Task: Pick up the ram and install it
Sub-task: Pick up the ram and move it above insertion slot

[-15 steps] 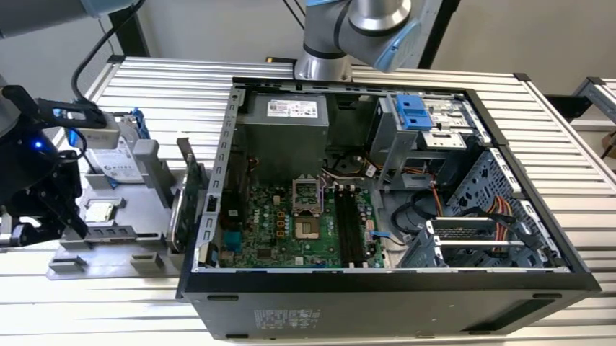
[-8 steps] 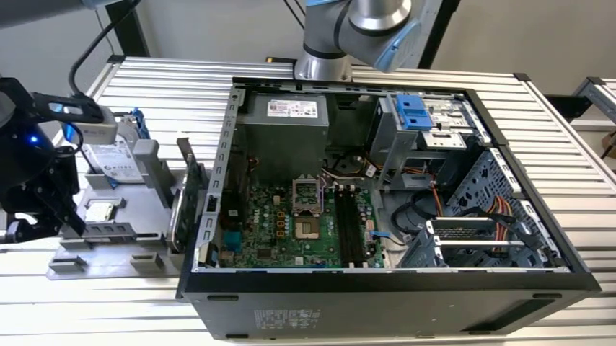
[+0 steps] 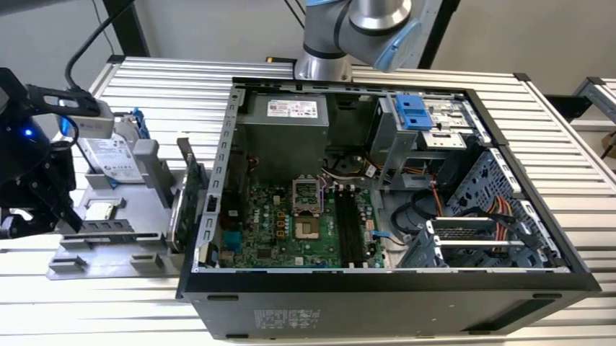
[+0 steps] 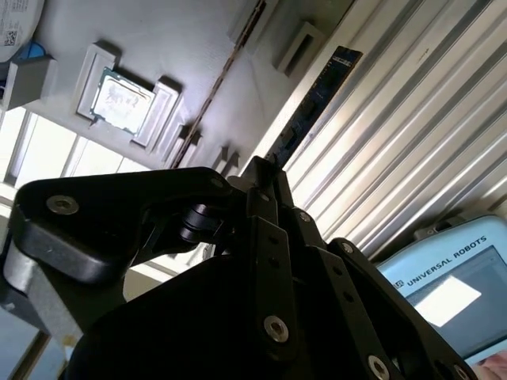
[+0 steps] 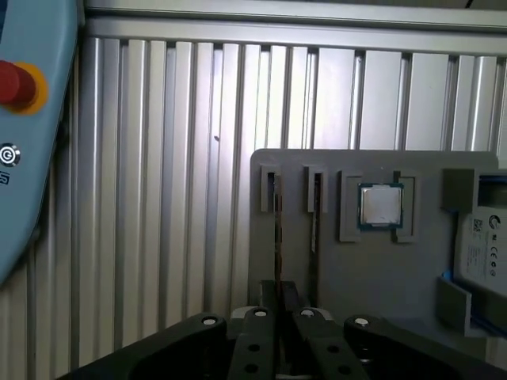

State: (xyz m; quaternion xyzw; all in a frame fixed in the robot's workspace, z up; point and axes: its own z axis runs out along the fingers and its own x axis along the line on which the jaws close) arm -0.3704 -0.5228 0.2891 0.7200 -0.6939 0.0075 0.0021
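In the second wrist view the ram (image 4: 317,95) is a thin blue stick reaching out from between my black fingers over the edge of the grey holder (image 4: 198,47) and the ribbed table. My gripper (image 4: 265,170) is shut on its near end. In the first wrist view the gripper (image 5: 279,313) hangs over the holder's two narrow slots (image 5: 271,194). In the exterior view the gripper (image 3: 29,216) is at the far left, beside the holder (image 3: 106,249). It is well away from the open computer case (image 3: 385,180), whose motherboard has black slots (image 3: 348,227).
The holder also carries a processor chip (image 5: 380,206), a silver hard drive (image 3: 106,155) and an upright green card (image 3: 190,191). A teach pendant (image 5: 32,119) with a red button lies on the ribbed table beside the holder. The arm's base (image 3: 322,68) stands behind the case.
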